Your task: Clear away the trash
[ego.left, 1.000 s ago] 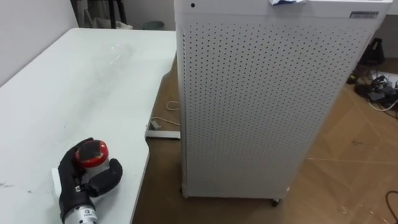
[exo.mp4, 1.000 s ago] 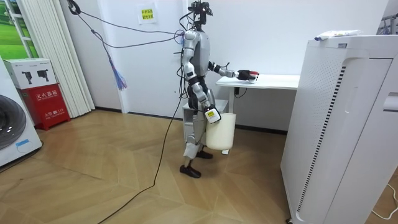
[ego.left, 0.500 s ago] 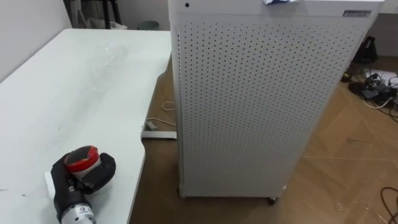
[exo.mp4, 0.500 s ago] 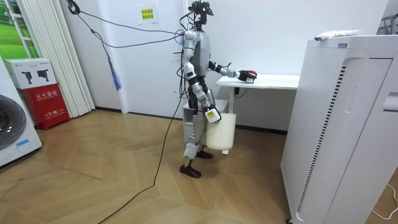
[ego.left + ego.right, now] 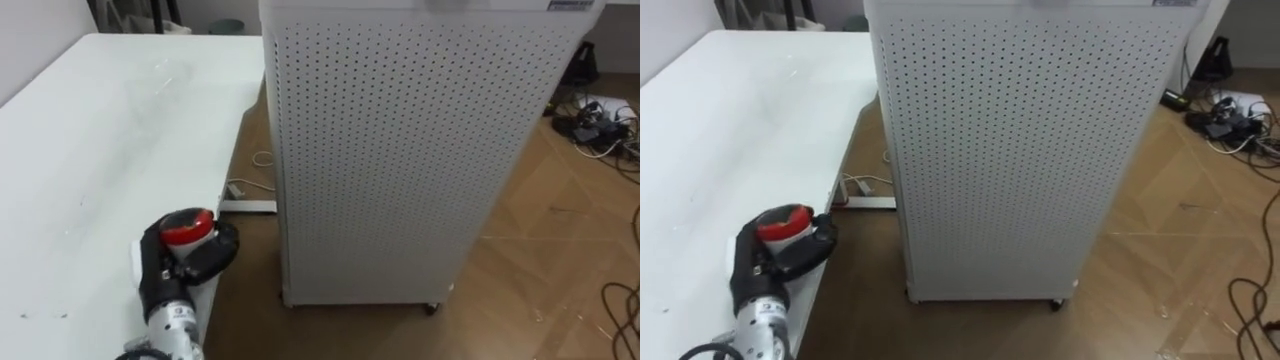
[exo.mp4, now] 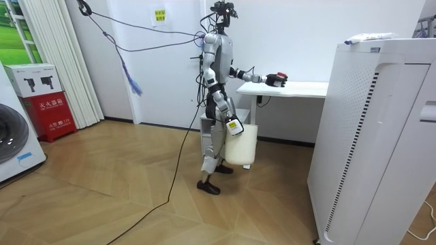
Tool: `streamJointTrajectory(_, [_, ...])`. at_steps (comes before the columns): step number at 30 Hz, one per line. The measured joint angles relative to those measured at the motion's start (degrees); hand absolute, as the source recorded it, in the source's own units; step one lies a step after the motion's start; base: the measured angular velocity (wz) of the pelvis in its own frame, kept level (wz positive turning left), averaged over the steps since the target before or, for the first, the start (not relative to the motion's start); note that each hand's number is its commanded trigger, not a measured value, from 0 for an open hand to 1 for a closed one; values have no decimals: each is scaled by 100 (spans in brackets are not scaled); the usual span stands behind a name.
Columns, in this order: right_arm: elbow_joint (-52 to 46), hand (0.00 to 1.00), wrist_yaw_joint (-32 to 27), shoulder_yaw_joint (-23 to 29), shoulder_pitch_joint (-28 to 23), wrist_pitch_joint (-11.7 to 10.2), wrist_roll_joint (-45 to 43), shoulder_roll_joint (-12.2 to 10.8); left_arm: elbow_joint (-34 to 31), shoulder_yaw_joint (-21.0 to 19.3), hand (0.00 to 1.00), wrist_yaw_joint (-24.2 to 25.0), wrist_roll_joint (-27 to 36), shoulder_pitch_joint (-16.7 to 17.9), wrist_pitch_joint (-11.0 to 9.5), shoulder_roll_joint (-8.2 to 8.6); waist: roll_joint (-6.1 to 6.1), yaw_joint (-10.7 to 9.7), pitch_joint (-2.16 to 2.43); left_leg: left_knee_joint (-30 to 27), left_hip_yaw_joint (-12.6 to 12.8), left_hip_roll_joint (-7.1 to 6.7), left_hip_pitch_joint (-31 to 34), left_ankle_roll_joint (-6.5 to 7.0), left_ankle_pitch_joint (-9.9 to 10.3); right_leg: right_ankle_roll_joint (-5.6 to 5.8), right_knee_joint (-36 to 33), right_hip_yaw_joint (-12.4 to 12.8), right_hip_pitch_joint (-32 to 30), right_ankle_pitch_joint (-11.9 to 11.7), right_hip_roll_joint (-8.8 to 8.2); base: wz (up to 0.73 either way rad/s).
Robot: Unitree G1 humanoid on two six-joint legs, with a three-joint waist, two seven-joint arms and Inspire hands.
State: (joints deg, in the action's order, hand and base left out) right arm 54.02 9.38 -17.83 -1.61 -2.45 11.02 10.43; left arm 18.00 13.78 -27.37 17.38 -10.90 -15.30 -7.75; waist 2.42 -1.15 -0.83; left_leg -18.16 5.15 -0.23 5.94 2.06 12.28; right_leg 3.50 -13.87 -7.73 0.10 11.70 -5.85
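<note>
Table: white tabletop takes up the left of the eye views, with the robot standing at its near corner.
Left hand: black hand at the table's right edge, fingers and thumb curled round the garbage. It does not touch the tabletop.
Garbage: small item with a round red top, upright in the left hand's grasp; its lower part is hidden by the fingers.
Loose cable: thin white cable lies on the floor between the table and the cabinet.
Cabinet: tall white perforated cabinet stands just beside the table on the wooden floor.
Cable cluster: dark cables lie on the floor at the far right.
Right hand: hangs low at the robot's hip in the room view; its fingers are closed.
Pail: white pail hangs at the hip just below the right hand.
</note>
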Motion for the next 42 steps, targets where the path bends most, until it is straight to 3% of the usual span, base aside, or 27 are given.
streamJointTrajectory(3, [-6, 100, -63, 8, 85, -1, 8, 19, -352, 277, 100, 311, -24, 0, -3, -10, -17, -4, -11, 2, 53, 3, -2, 3, 2, 0, 1, 5, -16, 0, -8, -8])
streamJointTrajectory(9, [-272, 100, -257, 11, 168, -4, 26, 74, -380, 694, 100, 949, 8, 80, 5, -10, -91, 20, -25, -32, 286, 88, 83, 5, 4, 0, -208, 122, -298, 0, 3, -20])
streamJointTrajectory(15, [-274, 100, -302, 117, 263, -69, -11, 68, -719, 726, 100, 1569, -16, 425, 3, -71, -132, 30, -27, 0, 598, 156, -84, 20, 67, -23, -327, 135, -417, -14, 6, -30])
streamJointTrajectory(19, [-269, 100, -288, 236, 387, -70, -79, 67, -801, 733, 100, 1869, -14, 455, 3, -79, -189, -5, -32, 46, 675, 161, -27, 23, 68, -44, -405, 145, -534, -30, 3, -17])
streamJointTrajectory(22, [-269, 100, -283, 338, 424, -74, -52, 72, -805, 791, 100, 2067, -14, 527, 3, -78, -247, -1, -7, 21, 725, 170, 54, 23, 66, -48, -483, 165, -679, -34, 5, -11])
streamJointTrajectory(26, [-269, 100, -255, 339, 526, -74, 10, 94, -789, 909, 100, 2517, -5, 616, 9, -128, -279, -12, -21, -9, 784, 187, 91, 22, 66, -48, -497, 160, -743, -34, 4, -7])
streamJointTrajectory(33, [-302, 100, -83, 343, 679, -75, -12, 95, -416, 924, 100, 3065, -193, 904, 167, -180, -304, -6, -25, -3, 847, 189, 308, 22, 66, -49, -573, 129, -1036, -34, -12, -5])
streamJointTrajectory(42, [16, 100, -56, 346, 910, -162, -9, 102, 336, 967, 100, 3343, -591, 1154, 285, -221, -339, -12, -37, -19, 848, 189, 480, 24, 65, -48, -585, 126, -1203, -34, -18, 0])
